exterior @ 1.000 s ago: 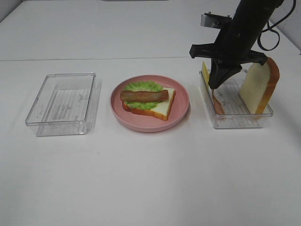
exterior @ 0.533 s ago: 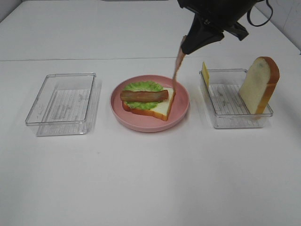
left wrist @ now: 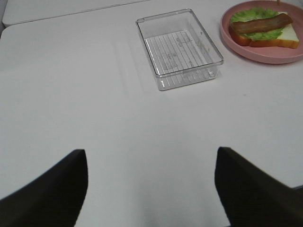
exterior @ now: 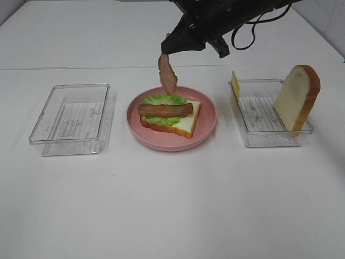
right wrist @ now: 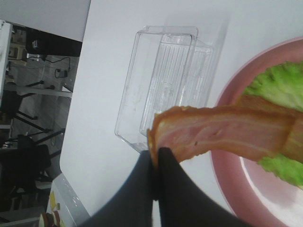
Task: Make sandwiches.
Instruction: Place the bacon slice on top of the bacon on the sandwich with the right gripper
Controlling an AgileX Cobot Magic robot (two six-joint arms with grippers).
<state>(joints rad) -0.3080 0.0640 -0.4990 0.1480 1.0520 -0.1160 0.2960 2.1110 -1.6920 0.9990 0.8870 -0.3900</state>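
Observation:
On the pink plate (exterior: 207,127) lies an open sandwich (exterior: 183,123): a white bread slice, green lettuce (exterior: 161,99) and one bacon strip (exterior: 165,109) across it. My right gripper (exterior: 166,49) hangs above the plate's far side, shut on a second bacon strip (exterior: 168,75) that dangles from it; the right wrist view shows this bacon strip (right wrist: 222,132) pinched at one end between the fingertips (right wrist: 163,163). A thick bread slice (exterior: 297,97) leans upright in the right clear tray (exterior: 259,140), with a yellow cheese slice (exterior: 235,83) at its far end. My left gripper (left wrist: 151,184) is open over bare table.
An empty clear tray (exterior: 73,116) sits left of the plate; the left wrist view shows this tray (left wrist: 179,47) and the plate (left wrist: 265,52) ahead. The right arm's cable (exterior: 245,38) hangs above the table's back.
The right gripper lifted the bacon strip out of the right tray and carried it left, to above the plate. The left arm has not moved.

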